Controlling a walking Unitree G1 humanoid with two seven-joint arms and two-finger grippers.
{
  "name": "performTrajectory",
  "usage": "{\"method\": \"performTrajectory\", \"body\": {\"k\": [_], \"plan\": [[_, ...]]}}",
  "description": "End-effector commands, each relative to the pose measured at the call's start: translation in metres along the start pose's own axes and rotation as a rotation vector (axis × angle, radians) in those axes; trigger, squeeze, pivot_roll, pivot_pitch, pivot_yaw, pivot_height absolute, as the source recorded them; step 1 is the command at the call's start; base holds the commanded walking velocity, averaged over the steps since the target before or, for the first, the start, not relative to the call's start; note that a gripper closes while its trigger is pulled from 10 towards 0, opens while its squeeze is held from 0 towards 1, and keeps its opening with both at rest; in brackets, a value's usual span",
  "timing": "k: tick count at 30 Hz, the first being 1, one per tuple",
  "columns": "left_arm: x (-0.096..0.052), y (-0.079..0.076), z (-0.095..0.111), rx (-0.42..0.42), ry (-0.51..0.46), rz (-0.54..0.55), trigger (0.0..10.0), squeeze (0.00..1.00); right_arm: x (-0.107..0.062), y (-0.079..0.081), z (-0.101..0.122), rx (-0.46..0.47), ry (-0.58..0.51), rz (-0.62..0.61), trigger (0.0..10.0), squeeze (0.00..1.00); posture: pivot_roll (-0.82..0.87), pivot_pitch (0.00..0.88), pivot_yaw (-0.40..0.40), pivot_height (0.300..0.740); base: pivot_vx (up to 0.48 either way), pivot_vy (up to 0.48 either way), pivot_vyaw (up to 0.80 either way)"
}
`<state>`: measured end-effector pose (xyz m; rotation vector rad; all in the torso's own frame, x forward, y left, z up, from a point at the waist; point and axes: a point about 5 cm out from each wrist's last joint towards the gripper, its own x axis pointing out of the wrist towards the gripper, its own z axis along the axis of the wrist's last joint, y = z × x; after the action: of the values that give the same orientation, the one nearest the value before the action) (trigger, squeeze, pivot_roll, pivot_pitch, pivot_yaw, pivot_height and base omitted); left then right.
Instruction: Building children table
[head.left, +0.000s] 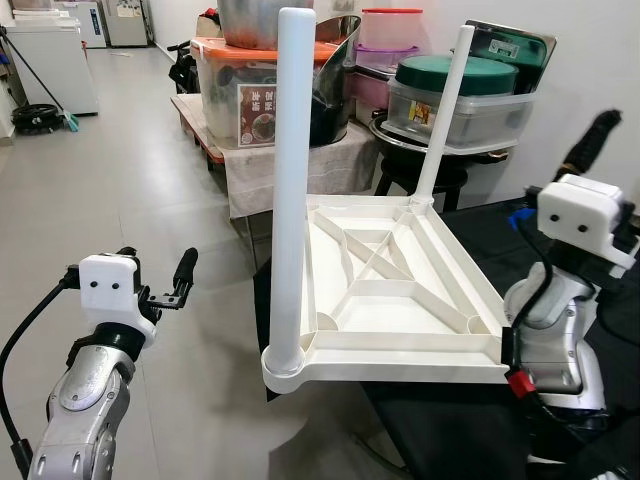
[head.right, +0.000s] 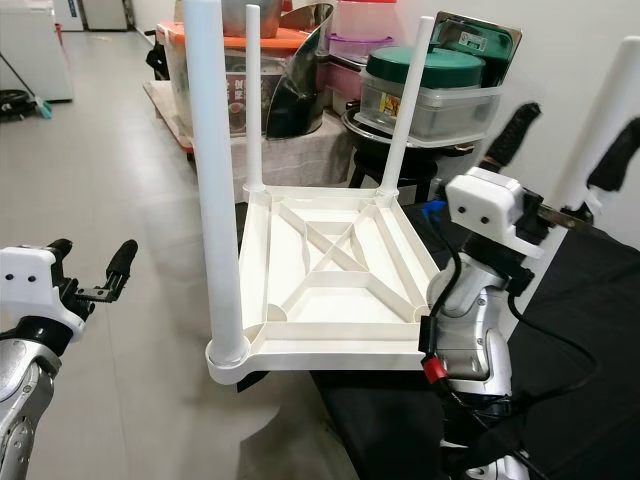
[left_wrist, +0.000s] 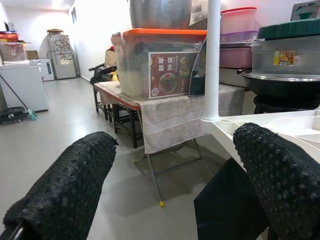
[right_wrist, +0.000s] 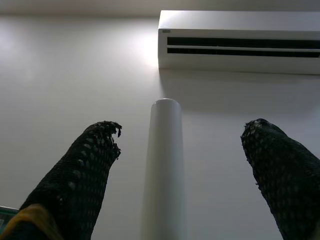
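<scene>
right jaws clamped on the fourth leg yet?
No: in the right wrist view the right gripper has its jaws spread wide, with the white leg standing between them and touching neither.

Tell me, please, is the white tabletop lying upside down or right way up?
Upside down: the tabletop shows its ribbed underside, and the legs point upward.

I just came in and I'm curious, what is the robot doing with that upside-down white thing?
It is building a little table. The white tabletop lies upside down on black cloth, with legs already standing in its corners. The right gripper is open around another white leg. The left gripper hovers open beside the table.
</scene>
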<state>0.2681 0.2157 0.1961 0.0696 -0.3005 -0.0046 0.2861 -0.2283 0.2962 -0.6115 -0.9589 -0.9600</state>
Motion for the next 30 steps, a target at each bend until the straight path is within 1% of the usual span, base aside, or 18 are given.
{"method": "performTrajectory", "body": {"k": [1,2,4,7,8,9,10,11,12,13,18,19,20,24,25,27,28,30], "plan": [[-0.001,-0.002,-0.006,-0.004,0.021,0.001,10.0,0.00,0.003,-0.003,-0.001,0.004,0.016,-0.023,10.0,0.00,0.08,0.000,-0.072,0.740,0.000,0.000,0.00],[-0.001,-0.002,-0.007,-0.006,0.021,0.001,10.0,0.00,0.003,-0.002,-0.002,0.008,0.031,-0.020,10.0,0.00,0.08,0.000,-0.072,0.740,0.000,0.000,0.00],[-0.001,-0.003,-0.007,-0.011,0.021,0.002,10.0,0.00,0.004,0.001,-0.015,0.029,0.136,0.001,10.0,0.00,0.08,0.000,-0.075,0.740,0.000,0.000,0.00],[-0.001,-0.003,-0.007,-0.012,0.021,0.001,10.0,0.00,0.004,0.004,-0.022,0.039,0.184,0.029,10.0,0.00,0.09,0.000,-0.075,0.740,0.000,0.000,0.00],[-0.002,-0.003,-0.008,-0.010,0.024,0.001,10.0,0.00,0.003,0.005,-0.032,0.049,0.260,0.043,10.0,0.00,0.09,0.000,-0.077,0.740,0.000,0.000,0.00],[-0.002,-0.002,-0.008,-0.009,0.025,0.001,10.0,0.00,0.003,0.005,-0.036,0.053,0.294,0.043,10.0,0.00,0.09,0.000,-0.077,0.740,0.000,0.000,0.00],[-0.002,-0.002,-0.008,-0.009,0.025,0.001,10.0,0.00,0.003,0.005,-0.036,0.053,0.294,0.043,10.0,0.00,0.09,0.000,-0.077,0.740,0.000,0.000,0.00],[-0.002,-0.002,-0.008,-0.007,0.026,0.002,10.0,0.00,-0.001,0.008,-0.047,0.079,0.397,0.068,10.0,0.00,0.09,0.000,-0.078,0.740,0.000,0.000,0.00],[-0.002,-0.002,-0.008,-0.007,0.026,0.002,10.0,0.00,-0.001,0.008,-0.047,0.079,0.397,0.068,10.0,0.00,0.09,0.000,-0.078,0.740,0.000,0.000,0.00],[-0.001,-0.002,-0.008,-0.007,0.026,0.002,10.0,0.00,-0.003,0.010,-0.051,0.084,0.431,0.084,10.0,0.00,0.09,0.000,-0.078,0.740,0.000,0.000,0.00],[-0.001,-0.005,-0.008,-0.010,0.026,-0.006,10.0,0.00,-0.016,0.027,-0.062,0.100,0.521,0.271,10.0,0.00,0.08,0.000,-0.075,0.740,0.000,0.000,0.00],[-0.001,-0.005,-0.008,-0.010,0.026,-0.006,10.0,0.00,-0.016,0.027,-0.062,0.100,0.521,0.271,10.0,0.00,0.08,0.000,-0.075,0.740,0.000,0.000,0.00],[-0.001,-0.005,-0.008,-0.010,0.026,-0.008,10.0,0.00,-0.018,0.030,-0.063,0.102,0.530,0.310,10.0,0.00,0.08,0.000,-0.075,0.740,0.000,0.000,0.00],[-0.001,-0.005,-0.008,-0.008,0.026,-0.008,10.0,0.00,-0.021,0.033,-0.066,0.143,0.581,0.366,10.0,0.00,0.08,0.000,-0.076,0.740,0.000,0.000,0.00],[-0.002,-0.004,-0.008,-0.006,0.028,-0.007,10.0,0.00,-0.024,0.033,-0.069,0.193,0.644,0.406,9.5,0.00,0.08,0.000,-0.076,0.740,0.000,0.000,0.00],[-0.002,-0.004,-0.008,-0.006,0.028,-0.007,10.0,0.00,-0.024,0.033,-0.069,0.193,0.644,0.406,9.5,0.00,0.08,0.000,-0.076,0.740,0.000,0.000,0.00],[-0.002,-0.004,-0.009,-0.005,0.030,-0.008,10.0,0.00,-0.026,0.033,-0.073,0.221,0.690,0.417,0.0,0.00,0.07,0.000,-0.077,0.740,0.000,0.000,0.00],[-0.003,-0.005,-0.010,-0.004,0.033,-0.009,10.0,0.00,-0.029,0.031,-0.084,0.256,0.807,0.421,0.0,0.00,0.07,0.000,-0.076,0.740,0.000,0.000,0.00]]}}
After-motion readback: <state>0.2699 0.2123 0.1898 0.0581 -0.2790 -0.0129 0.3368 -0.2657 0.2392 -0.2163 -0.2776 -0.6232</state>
